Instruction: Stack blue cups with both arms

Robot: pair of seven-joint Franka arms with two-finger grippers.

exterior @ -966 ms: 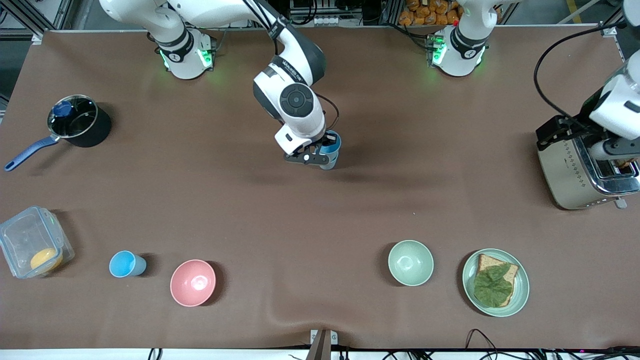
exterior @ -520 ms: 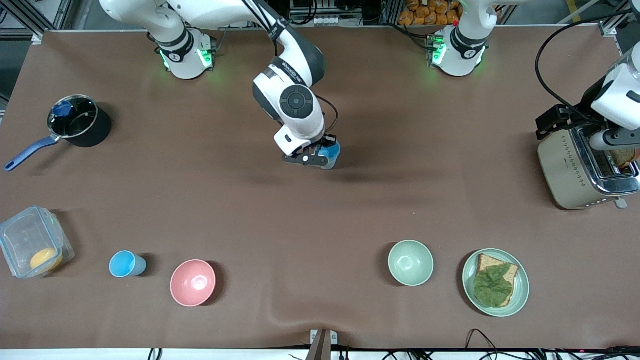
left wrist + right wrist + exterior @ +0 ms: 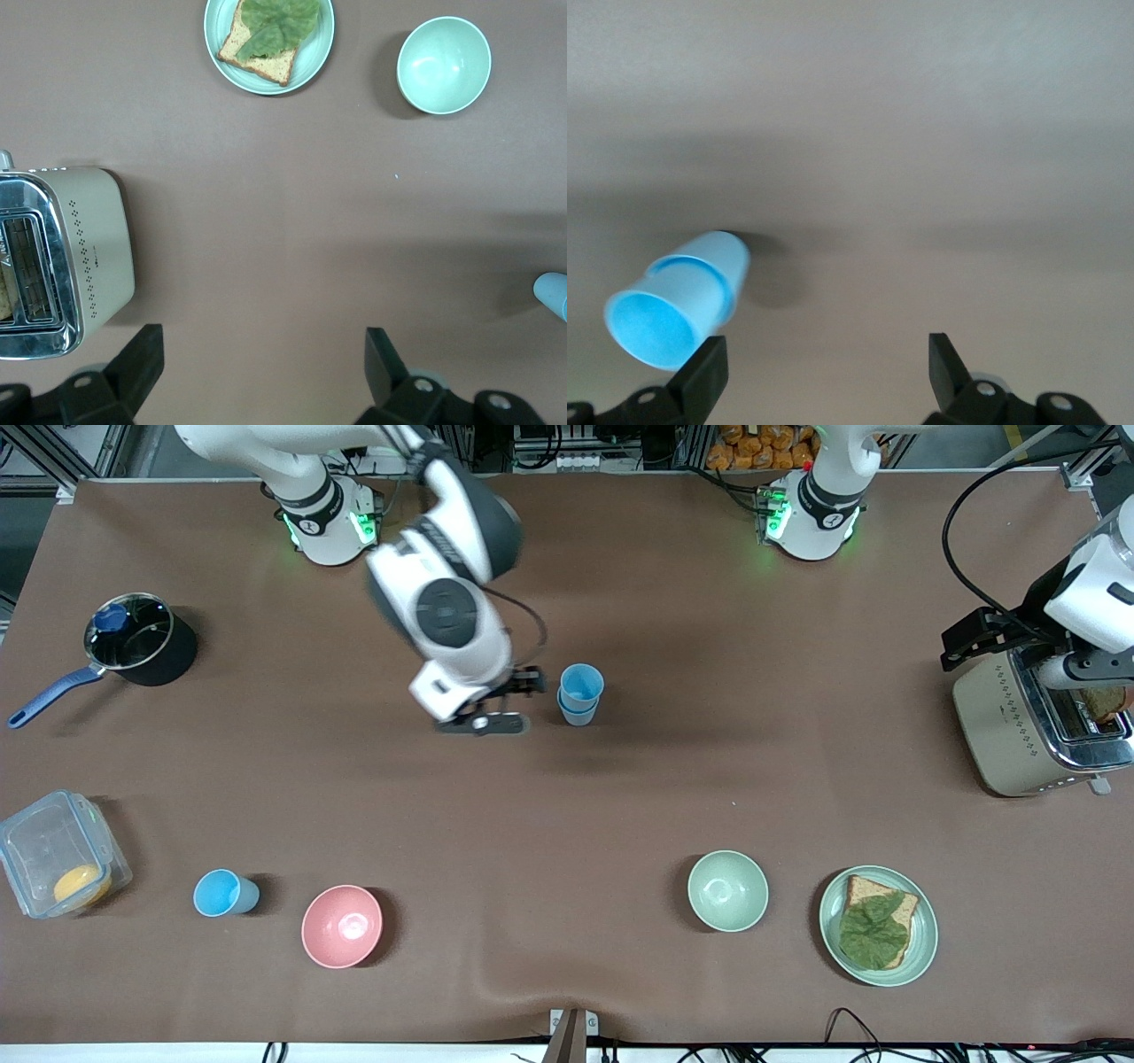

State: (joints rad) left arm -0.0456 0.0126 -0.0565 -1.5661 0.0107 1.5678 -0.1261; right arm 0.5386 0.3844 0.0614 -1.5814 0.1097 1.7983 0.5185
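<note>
Two light-blue cups (image 3: 580, 693) stand nested as one stack mid-table; they also show in the right wrist view (image 3: 678, 305), and their edge shows in the left wrist view (image 3: 554, 297). My right gripper (image 3: 496, 704) (image 3: 824, 372) is open and empty, just beside the stack toward the right arm's end. A third blue cup (image 3: 226, 893) stands alone near the front camera, beside the pink bowl. My left gripper (image 3: 979, 638) (image 3: 261, 372) is open and empty, up in the air beside the toaster, waiting.
A pink bowl (image 3: 342, 926), a pale green bowl (image 3: 727, 890) (image 3: 443, 64) and a plate with toast and lettuce (image 3: 917, 957) (image 3: 221, 27) sit in the row nearest the front camera. A clear container (image 3: 58, 864), a lidded saucepan (image 3: 142, 642) and a toaster (image 3: 1019, 731) (image 3: 97, 239) stand at the table's ends.
My right gripper has let go of the upper cup, which now sits in the lower one. It has opened and drawn away toward the right arm's end. The left arm barely shifted.
</note>
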